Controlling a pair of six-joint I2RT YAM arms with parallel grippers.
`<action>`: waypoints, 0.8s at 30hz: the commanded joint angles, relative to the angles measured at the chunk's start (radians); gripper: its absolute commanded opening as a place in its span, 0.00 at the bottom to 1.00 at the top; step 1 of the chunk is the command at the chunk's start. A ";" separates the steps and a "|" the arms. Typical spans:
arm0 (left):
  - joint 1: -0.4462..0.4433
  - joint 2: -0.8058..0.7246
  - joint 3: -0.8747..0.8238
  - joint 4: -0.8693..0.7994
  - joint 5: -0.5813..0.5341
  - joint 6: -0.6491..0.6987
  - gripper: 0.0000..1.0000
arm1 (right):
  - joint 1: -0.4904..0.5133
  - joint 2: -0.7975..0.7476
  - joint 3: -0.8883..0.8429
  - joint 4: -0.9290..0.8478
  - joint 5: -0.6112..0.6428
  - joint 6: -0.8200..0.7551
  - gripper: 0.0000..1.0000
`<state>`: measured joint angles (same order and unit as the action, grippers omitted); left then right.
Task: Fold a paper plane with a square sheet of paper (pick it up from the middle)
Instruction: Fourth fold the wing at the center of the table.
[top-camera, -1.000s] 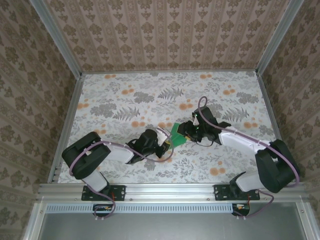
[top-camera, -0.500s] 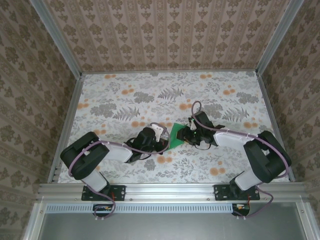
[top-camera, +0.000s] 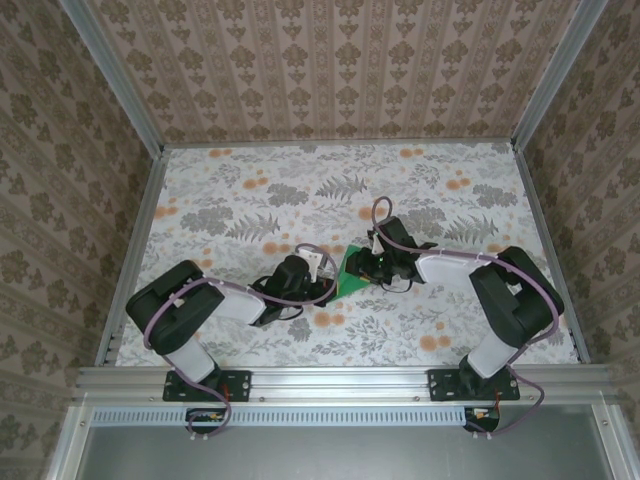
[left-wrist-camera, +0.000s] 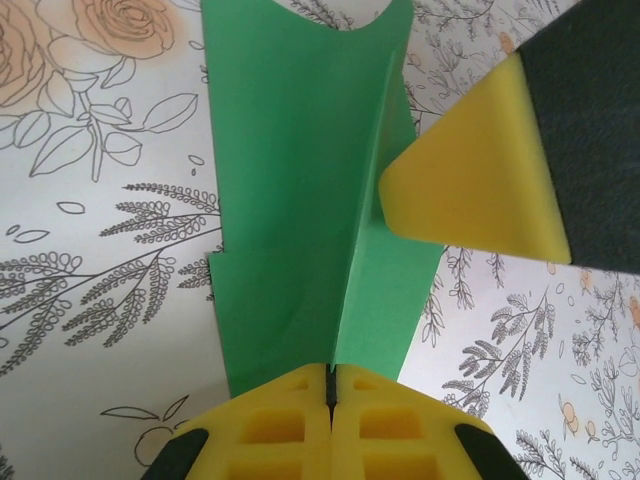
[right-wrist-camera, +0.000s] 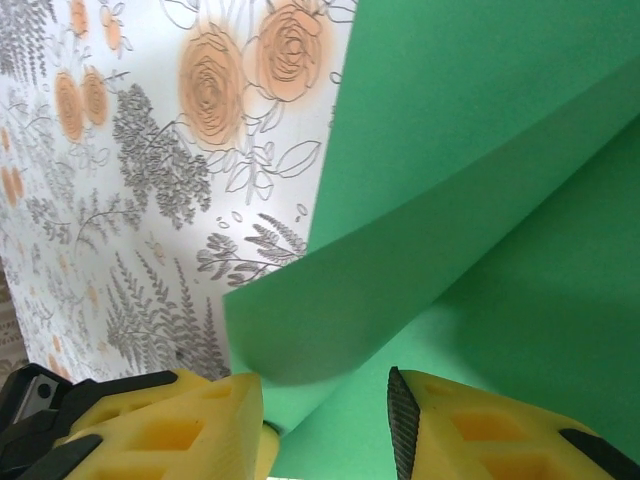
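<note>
Floral-print table (top-camera: 250, 190), damask walls (top-camera: 330, 70). The left end effector (left-wrist-camera: 330, 385) clamped the green paper (left-wrist-camera: 300, 200). The right end effector (right-wrist-camera: 324, 405) (jaws apart, straddling a fold) had shifted left.

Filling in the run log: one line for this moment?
left end effector: shut on green paper edge | right end effector: open, paper between jaws | paper: partly folded, one flap raised

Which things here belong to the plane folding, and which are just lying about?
In the job: green paper sheet, partly folded; left gripper, shut on it; right gripper, jaws apart around a fold.
Just surroundings: floral table cover; patterned walls.
</note>
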<state>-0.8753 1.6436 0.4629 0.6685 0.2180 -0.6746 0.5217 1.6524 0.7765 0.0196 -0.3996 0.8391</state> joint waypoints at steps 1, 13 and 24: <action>0.010 0.019 -0.017 0.047 0.024 -0.044 0.08 | 0.004 0.028 0.026 -0.010 0.007 -0.015 0.41; 0.034 0.021 -0.021 0.046 0.058 -0.087 0.22 | 0.005 0.093 0.068 -0.131 0.087 -0.020 0.43; 0.068 -0.193 0.015 -0.290 -0.040 -0.132 0.37 | 0.009 0.182 0.123 -0.296 0.133 -0.084 0.40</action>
<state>-0.8101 1.4860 0.4477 0.5179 0.2142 -0.7830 0.5228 1.7596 0.8993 -0.1440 -0.3553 0.8001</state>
